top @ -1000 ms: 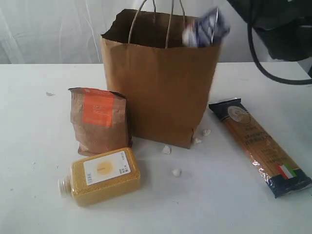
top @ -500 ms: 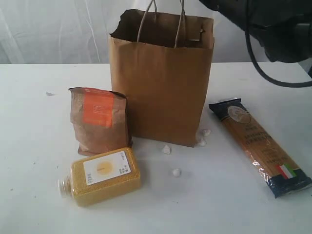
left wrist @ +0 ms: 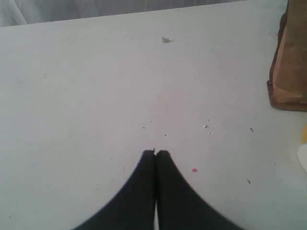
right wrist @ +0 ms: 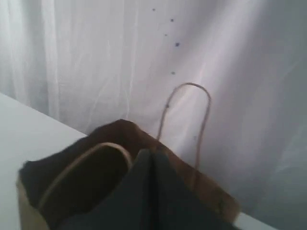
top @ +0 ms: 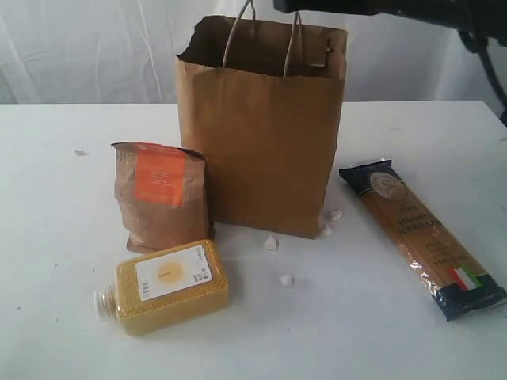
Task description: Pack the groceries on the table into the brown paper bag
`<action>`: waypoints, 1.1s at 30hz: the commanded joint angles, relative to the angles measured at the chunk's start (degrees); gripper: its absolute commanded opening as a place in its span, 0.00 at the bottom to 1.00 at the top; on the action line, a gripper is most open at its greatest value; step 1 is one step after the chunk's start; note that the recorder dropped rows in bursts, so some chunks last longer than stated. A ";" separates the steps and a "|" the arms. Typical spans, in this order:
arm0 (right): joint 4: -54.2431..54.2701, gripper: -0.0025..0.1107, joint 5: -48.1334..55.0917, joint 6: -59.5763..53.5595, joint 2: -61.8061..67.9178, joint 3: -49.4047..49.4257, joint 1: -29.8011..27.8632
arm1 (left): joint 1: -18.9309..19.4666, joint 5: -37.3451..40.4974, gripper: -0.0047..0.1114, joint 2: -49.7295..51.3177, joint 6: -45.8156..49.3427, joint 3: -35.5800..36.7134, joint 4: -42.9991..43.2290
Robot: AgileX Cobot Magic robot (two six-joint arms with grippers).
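Your left gripper (left wrist: 154, 154) and right gripper (right wrist: 151, 155) are both clenched empty. Pinch the long spaghetti packet (top: 420, 237) mid-length: likely light, brittle

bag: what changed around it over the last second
The carton at the rim of the bag dropped inside, out of sight; the bag shifted slightly right and straightened. The right arm swung left across above it. Pouch, bottle and spaghetti stayed put.
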 commanded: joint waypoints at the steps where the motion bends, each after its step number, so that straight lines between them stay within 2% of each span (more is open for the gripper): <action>1: -0.16 0.02 2.86 -0.67 -2.91 3.89 -7.33 | -0.31 -0.14 0.04 -0.26 0.13 0.06 -0.01; 4: -2.66 0.02 4.83 -1.17 -4.85 6.92 -13.37 | -0.31 -0.14 0.04 -0.26 0.13 0.06 -0.01; 8: -12.72 0.02 6.69 -0.93 -6.70 11.67 -21.80 | -0.31 -0.14 0.04 -0.26 0.13 0.06 -0.01; 12: -15.44 0.02 11.14 3.44 -6.27 17.71 -31.50 | -0.31 -0.14 0.04 -0.26 0.13 0.06 -0.01; 15: -15.14 0.02 6.48 11.16 -4.83 22.38 -35.86 | -0.31 -0.14 0.04 -0.26 0.13 0.06 -0.01; 19: -15.14 0.02 2.23 27.06 -3.14 25.67 -39.56 | -0.31 -0.14 0.04 -0.26 0.13 0.06 -0.01; 22: -14.99 0.02 6.17 38.53 -0.81 26.08 -42.91 | -0.31 -0.14 0.04 -0.26 0.13 0.06 -0.01; 25: -15.39 0.02 15.53 36.52 3.00 23.76 -44.15 | -0.31 -0.14 0.04 -0.26 0.13 0.06 -0.01; 30: -17.30 0.02 38.32 29.61 12.43 16.70 -44.16 | -0.31 -0.14 0.04 -0.26 0.13 0.06 -0.01; 33: -20.10 0.02 39.60 29.86 14.46 16.43 -44.16 | -0.31 -0.14 0.04 -0.26 0.13 0.06 -0.01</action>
